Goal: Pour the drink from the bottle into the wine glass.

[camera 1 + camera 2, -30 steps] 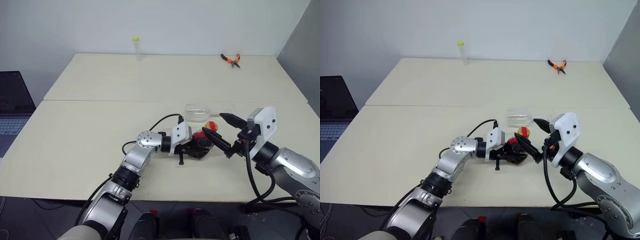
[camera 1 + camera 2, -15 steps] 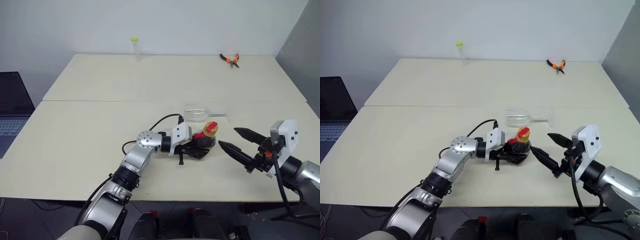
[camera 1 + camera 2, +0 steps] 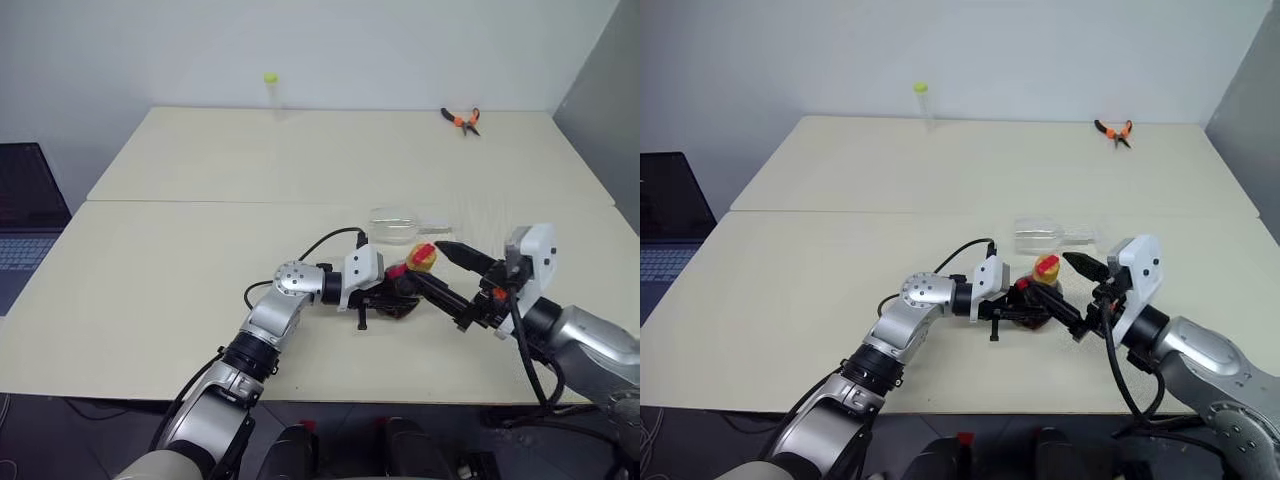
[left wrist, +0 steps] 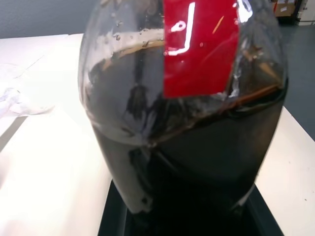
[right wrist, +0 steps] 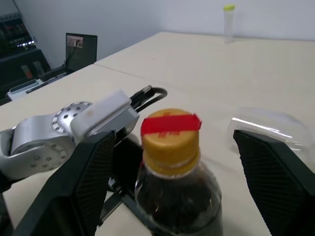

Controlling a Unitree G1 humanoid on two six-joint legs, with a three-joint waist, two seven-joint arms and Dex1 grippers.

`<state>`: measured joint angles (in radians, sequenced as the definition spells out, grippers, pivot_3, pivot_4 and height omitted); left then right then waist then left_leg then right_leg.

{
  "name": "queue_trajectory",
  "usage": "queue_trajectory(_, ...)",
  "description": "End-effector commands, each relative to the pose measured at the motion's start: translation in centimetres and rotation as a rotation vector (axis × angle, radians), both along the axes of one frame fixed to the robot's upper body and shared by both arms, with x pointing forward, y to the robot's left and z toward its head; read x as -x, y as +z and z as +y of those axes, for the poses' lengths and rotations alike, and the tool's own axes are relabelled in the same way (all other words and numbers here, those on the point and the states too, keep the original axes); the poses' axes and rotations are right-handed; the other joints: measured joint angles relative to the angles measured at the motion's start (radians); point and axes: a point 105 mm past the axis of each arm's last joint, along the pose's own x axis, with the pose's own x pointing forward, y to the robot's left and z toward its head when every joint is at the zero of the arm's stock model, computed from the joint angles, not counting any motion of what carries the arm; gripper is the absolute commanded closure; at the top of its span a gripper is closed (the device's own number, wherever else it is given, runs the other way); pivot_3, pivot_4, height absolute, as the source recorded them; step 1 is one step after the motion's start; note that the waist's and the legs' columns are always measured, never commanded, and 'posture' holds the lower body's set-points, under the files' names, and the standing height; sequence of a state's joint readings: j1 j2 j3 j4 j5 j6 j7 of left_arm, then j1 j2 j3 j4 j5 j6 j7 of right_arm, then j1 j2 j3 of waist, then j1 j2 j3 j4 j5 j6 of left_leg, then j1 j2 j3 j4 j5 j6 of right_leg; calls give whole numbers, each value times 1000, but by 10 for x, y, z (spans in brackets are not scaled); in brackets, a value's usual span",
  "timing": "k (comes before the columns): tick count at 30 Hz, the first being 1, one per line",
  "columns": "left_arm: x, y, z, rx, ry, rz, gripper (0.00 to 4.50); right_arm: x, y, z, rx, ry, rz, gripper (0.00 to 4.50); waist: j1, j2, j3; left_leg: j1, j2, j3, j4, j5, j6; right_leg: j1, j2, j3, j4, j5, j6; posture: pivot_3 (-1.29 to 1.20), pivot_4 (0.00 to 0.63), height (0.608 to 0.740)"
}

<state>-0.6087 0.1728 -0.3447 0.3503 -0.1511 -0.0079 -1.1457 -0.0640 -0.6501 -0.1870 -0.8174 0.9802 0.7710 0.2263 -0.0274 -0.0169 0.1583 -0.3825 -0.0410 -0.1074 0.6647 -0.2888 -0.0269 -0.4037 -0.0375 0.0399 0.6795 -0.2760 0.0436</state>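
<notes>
- Left eye view: bottle (image 3: 408, 285) stands upright on the tabletop (image 3: 180, 270), near its front edge, w/ yellow cap (image 3: 423, 257) and a red strip on top. Left claw (image 3: 392, 290) is clamped on the bottle's lower body, coming in from the bottle's left side. Right claw (image 3: 441, 268) sits just right of the bottle, fingers spread wide, one finger tip behind the cap, the other in front of the bottle body; can't tell if either touches. Wine glass (image 3: 405, 223) lies on its side just behind the bottle, bowl toward the left, foot toward the right. Far behind the bottle, at the tabletop's back edge: slim tube (image 3: 271, 94) w/ yellow-green top, back-left; orange-handled pliers (image 3: 462, 120), back-right. Laptop (image 3: 25, 215) well off to the bottle's left, beyond the tabletop edge.
- Right eye view: same layout; cap pokes up btwn the two spread right fingers.
- Left wrist view: bottle body right up close, drink (image 4: 206, 162) dark, nearly black, filling the lower part; red label above the liquid line. Black finger (image 4: 118, 216) edges beside the bottle's base.
- Right wrist view: cap straight ahead btwn the two wide-apart black fingers (image 5: 86, 182), clear gap each side of the cap. Left arm's white-and-silver wrist beside the bottle. Glass bowl lies on the tabletop beyond the bottle; tube stands far back.
</notes>
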Motion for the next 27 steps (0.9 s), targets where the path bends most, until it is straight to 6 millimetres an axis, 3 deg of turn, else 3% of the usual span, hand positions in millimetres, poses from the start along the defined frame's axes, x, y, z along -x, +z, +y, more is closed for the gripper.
queue_trajectory(1, 0, 18, -2, 41, -12, -62, 3781, -1, 9, 2, -8, -7, -61, 422, 0, 0, 0, 0, 0, 0, 0, 0, 0, 0, 0, 0, 0, 0, 0, 0, 150, 740)
queue_trajectory(5, 1, 17, -2, 41, -11, -59, 3781, -4, 8, 4, -11, -18, -72, 422, 0, 0, 0, 0, 0, 0, 0, 0, 0, 0, 0, 0, 0, 0, 0, 0, 150, 740)
queue_trajectory(7, 0, 17, -2, 41, -11, -58, 3781, -5, 8, 5, -8, -19, -76, 785, 0, 0, 0, 0, 0, 0, 0, 0, 0, 0, 0, 0, 0, 0, 0, 0, 150, 740)
queue_trajectory(9, 0, 17, -2, 41, -11, -58, 3781, -5, 8, 5, -18, -25, -81, 1268, 0, 0, 0, 0, 0, 0, 0, 0, 0, 0, 0, 0, 0, 0, 0, 0, 150, 740)
queue_trajectory(14, 0, 17, -3, 41, -10, -57, 3782, -3, 8, 4, -37, -31, -86, 3123, 0, 0, 0, 0, 0, 0, 0, 0, 0, 0, 0, 0, 0, 0, 0, 0, 150, 740)
queue_trajectory(15, 0, 17, -3, 41, -10, -57, 3782, -3, 9, 4, -42, -31, -86, 3244, 0, 0, 0, 0, 0, 0, 0, 0, 0, 0, 0, 0, 0, 0, 0, 0, 150, 740)
queue_trajectory(27, 1, 19, -5, 66, -5, -45, 3783, -5, 38, -6, -253, -127, -184, 3243, 0, 0, 0, 0, 0, 0, 0, 0, 0, 0, 0, 0, 0, 0, 0, 0, 150, 740)
